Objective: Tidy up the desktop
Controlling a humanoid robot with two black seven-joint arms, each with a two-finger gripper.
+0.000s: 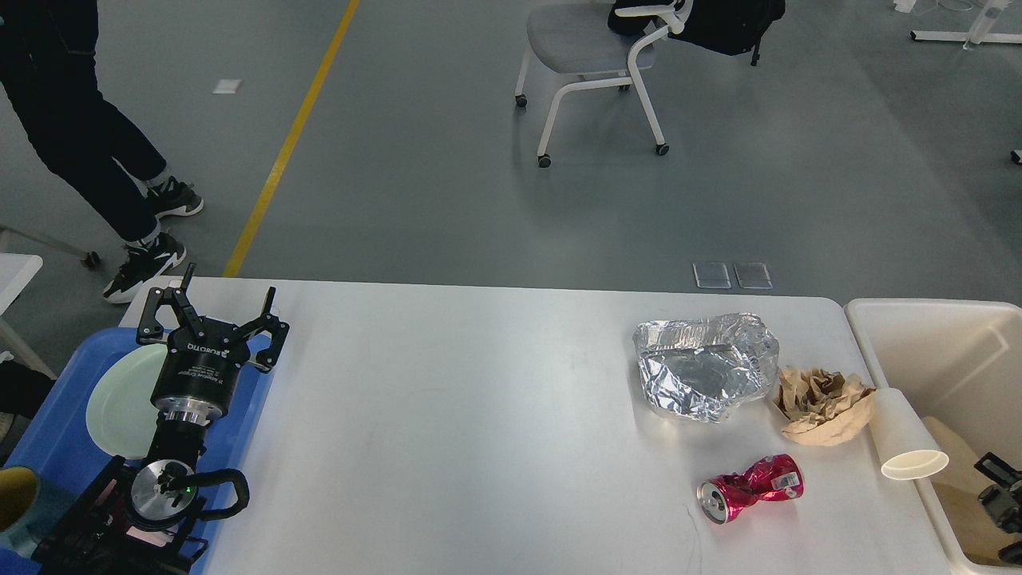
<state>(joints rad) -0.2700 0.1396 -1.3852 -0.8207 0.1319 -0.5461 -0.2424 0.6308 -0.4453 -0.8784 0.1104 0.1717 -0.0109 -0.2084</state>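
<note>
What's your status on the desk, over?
Left gripper open over blue plastic tray. Right gripper barely visible. White rectangular desktop: crumpled foil, brown paper wad, crushed red can, tipped paper cup.

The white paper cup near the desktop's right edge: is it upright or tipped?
Tipped. The white paper cup lies on its side, open mouth facing the viewer, beside the crumpled brown paper.

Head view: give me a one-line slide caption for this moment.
Left gripper open above the blue tray; foil, brown paper, paper cup and crushed can litter the desktop.
</note>
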